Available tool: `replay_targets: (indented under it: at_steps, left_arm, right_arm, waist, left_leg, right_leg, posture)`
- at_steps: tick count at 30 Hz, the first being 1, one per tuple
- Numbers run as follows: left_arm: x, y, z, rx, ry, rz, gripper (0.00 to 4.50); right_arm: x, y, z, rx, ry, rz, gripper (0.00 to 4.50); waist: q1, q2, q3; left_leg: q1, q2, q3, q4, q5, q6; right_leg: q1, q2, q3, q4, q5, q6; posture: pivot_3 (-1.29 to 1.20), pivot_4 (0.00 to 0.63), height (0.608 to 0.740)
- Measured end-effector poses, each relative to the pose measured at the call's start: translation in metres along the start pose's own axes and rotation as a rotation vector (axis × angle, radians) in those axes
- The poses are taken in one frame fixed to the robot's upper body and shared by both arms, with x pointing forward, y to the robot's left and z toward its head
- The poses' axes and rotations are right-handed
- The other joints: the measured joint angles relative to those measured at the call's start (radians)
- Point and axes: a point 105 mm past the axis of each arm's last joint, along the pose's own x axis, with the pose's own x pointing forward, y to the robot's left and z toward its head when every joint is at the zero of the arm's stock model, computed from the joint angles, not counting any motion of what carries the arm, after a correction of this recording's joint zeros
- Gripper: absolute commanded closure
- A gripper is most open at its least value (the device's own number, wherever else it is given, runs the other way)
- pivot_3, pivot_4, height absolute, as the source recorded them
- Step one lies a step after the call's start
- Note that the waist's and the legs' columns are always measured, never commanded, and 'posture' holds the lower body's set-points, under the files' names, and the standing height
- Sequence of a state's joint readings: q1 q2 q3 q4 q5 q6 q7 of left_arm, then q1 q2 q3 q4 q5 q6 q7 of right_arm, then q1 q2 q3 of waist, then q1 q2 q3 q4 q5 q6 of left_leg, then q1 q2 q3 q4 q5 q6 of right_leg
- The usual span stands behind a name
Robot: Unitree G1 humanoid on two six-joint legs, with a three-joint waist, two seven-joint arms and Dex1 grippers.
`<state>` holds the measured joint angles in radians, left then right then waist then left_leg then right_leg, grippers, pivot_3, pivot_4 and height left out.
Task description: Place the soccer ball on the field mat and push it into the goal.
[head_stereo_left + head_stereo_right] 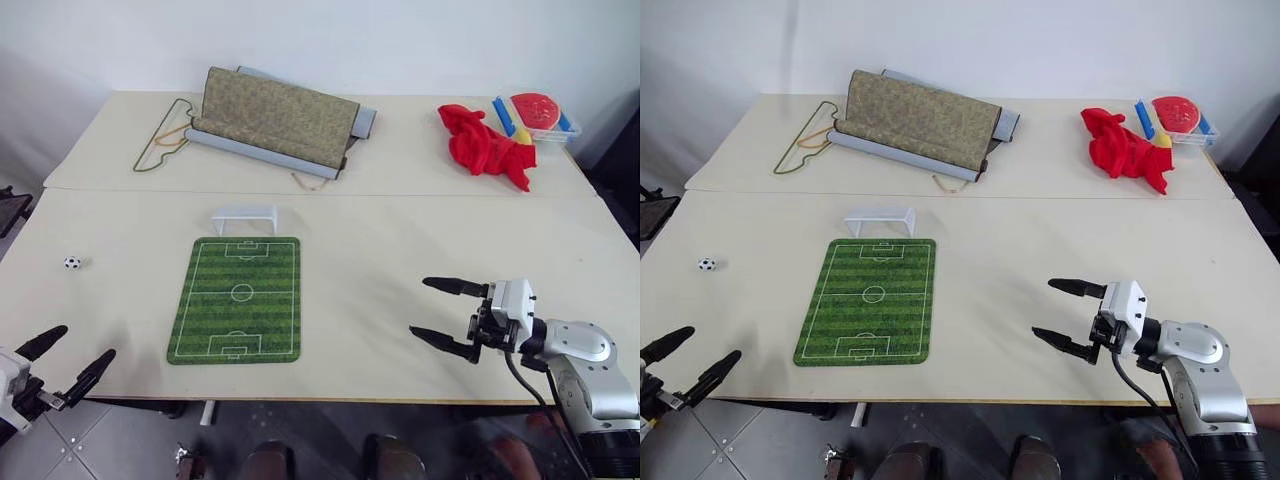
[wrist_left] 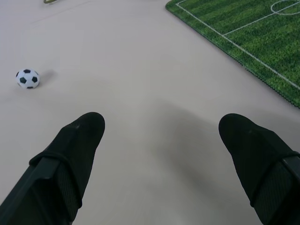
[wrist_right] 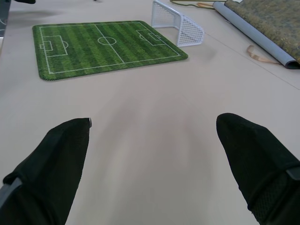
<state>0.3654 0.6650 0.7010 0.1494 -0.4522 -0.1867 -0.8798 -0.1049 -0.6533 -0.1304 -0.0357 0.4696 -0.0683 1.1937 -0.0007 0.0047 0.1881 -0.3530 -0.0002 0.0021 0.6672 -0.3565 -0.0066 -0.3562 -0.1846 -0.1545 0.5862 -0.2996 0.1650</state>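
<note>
**Soccer ball waits near the left edge, both hands empty**

Soccer ball [image 1: 72, 263] sits on bare table [image 1: 400, 240] close to the left edge, well apart from the field mat [image 1: 238, 298], which lies near the middle with the goal [image 1: 244, 217] touching or just beyond its far short side. The left hand [image 1: 66, 361] hangs at the near left corner, fingers spread wide and holding nothing, with the ball ahead of it and off to its outer side. The right hand [image 1: 440, 315] is likewise spread wide and empty over the near right part of the table, pointing towards the mat.

The step in hand looks like the pick-up, and the left hand is the natural one for it. The ball is tiny and round, so it will probably roll at a glancing touch; a straddle with one finger on each side, closing slowly and centred, should serve best. A nudge outward could send it off the left edge, which is near.

Room is generous: open table lies between ball and mat, and nothing blocks that path. The rolled fabric [image 1: 278, 120], red cloth [image 1: 487, 144] and tray [image 1: 538, 114] sit along the far side, well clear.
</note>
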Motion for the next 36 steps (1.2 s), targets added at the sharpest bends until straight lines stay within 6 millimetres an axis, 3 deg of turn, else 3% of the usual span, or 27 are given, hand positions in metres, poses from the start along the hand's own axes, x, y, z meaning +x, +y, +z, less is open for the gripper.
replay_targets:
  at_steps: [7,10,16,18,21,23,26,31,36]
  left_arm:
    - [0.0,0.001,-0.002,-0.055,-0.017,0.057,0.01]
    - [-0.013,0.004,-0.007,-0.133,-0.043,0.163,0.01]
    - [-0.054,0.021,-0.036,-0.364,-0.089,0.572,0.01]
    - [-0.066,0.022,-0.049,-0.418,-0.083,0.665,0.01]
    - [-0.067,0.021,-0.053,-0.451,-0.098,0.703,0.01]
    - [-0.06,0.024,-0.047,-0.459,-0.138,0.703,0.01]
    - [-0.037,0.034,-0.024,-0.466,-0.236,0.67,0.01]
    - [0.0,0.074,0.021,-0.403,-0.299,0.653,0.01]
    - [0.045,0.11,0.028,-0.399,-0.23,0.668,0.01]
  right_arm:
    - [0.006,0.015,0.001,0.035,-0.022,0.118,0.0]
    - [0.021,0.019,0.015,0.046,-0.114,0.136,0.0]
    - [0.059,0.017,0.06,0.022,-0.364,0.09,0.0]
    - [0.064,0.015,0.067,0.014,-0.396,0.069,0.0]
    - [0.068,0.015,0.067,0.02,-0.4,0.058,0.0]
    - [0.07,0.016,0.066,0.018,-0.394,0.061,0.0]
    - [0.07,0.016,0.065,0.012,-0.387,0.06,0.0]
    - [0.07,0.015,0.062,0.011,-0.379,0.055,0.0]
    - [0.07,0.018,0.058,0.02,-0.364,0.06,0.0]
  waist:
    - [-0.001,0.0,0.0]
    - [-0.006,0.0,0.0]
    - [0.003,-0.001,-0.001]
    - [0.012,-0.003,-0.002]
    - [0.026,-0.007,-0.004]
    - [0.028,-0.007,-0.004]
    - [0.026,-0.008,-0.004]
    - [0.018,-0.008,-0.005]
    - [0.014,-0.008,-0.005]
  left_leg:
    - [0.0,0.0,0.001,0.0,0.0,0.0]
    - [0.001,0.001,0.003,0.0,0.0,0.0]
    - [0.001,0.001,0.003,0.001,-0.001,0.0]
    - [0.001,0.001,0.003,0.002,-0.001,0.0]
    - [0.0,0.001,0.003,0.002,-0.001,0.0]
    - [0.0,0.001,0.003,0.003,-0.001,0.0]
    - [0.0,0.001,0.003,0.005,-0.001,0.0]
    - [0.001,0.001,0.005,0.005,-0.001,0.0]
    - [0.001,0.001,0.006,0.005,-0.001,-0.001]
  right_leg:
    - [-0.001,0.0,0.001,0.0,0.0,0.0]
    - [-0.001,0.001,0.003,0.001,0.0,0.0]
    - [-0.003,0.001,0.005,0.003,0.0,0.0]
    - [-0.003,0.001,0.005,0.003,0.0,0.0]
    - [-0.003,0.001,0.005,0.003,0.0,0.0]
    - [-0.003,0.001,0.005,0.003,0.0,0.0]
    - [-0.003,0.001,0.005,0.004,0.0,0.0]
    - [-0.004,0.002,0.007,0.006,0.0,0.0]
    - [-0.005,0.003,0.007,0.007,0.0,0.0]
  posture:
    - [0.0,0.15,0.74]
    - [0.0,0.15,0.74]
    - [0.0,0.15,0.74]
    - [0.0,0.15,0.74]
    - [0.0,0.15,0.74]
    - [0.0,0.15,0.74]
    - [0.0,0.15,0.74]
    - [0.0,0.15,0.74]
    - [0.0,0.15,0.74]
